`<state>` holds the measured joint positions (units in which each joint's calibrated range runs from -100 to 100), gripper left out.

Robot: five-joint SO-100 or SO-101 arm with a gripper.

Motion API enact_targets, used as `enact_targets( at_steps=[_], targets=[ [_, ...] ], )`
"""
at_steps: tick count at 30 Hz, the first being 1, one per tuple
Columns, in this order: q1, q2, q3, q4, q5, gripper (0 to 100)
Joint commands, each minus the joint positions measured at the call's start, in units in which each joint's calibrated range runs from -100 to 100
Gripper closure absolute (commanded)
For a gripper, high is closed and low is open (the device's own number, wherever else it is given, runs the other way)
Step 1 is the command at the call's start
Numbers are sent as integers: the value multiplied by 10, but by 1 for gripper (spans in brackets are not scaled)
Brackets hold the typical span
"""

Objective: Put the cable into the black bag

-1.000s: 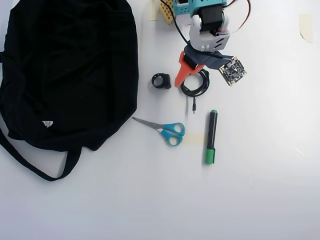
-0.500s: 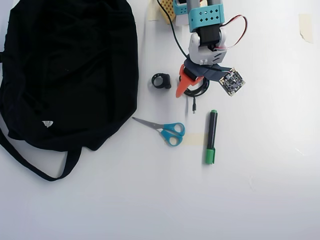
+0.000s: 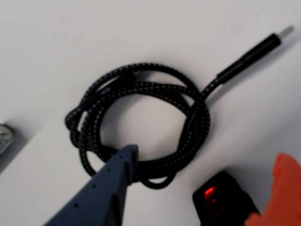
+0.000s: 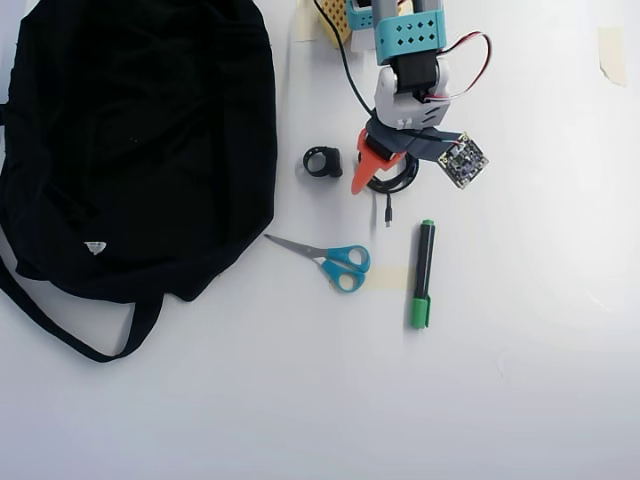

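I hold the pincer (image 3: 197,188) spread wide over the coiled cable (image 3: 141,122) on the white tabletop (image 4: 520,400), grasping nothing, its blue finger (image 3: 123,162) above the coil. Next, I judge, comes closing on it, then carrying it to the bag (image 4: 130,140), well apart.

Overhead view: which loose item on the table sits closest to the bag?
The scissors: their blade tips nearly reach the black bag. The small black ring, cable and green marker lie farther right.
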<state>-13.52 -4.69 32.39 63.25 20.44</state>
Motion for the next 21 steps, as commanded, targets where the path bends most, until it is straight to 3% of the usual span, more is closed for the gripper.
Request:
enact_targets(
  at_steps=[1,15,21],
  targets=[
    [4,-2,1,-11,7,63],
    [-3,-2,28,-48,10,62],
    [-3,-1,40,-61,10,49]
  ],
)
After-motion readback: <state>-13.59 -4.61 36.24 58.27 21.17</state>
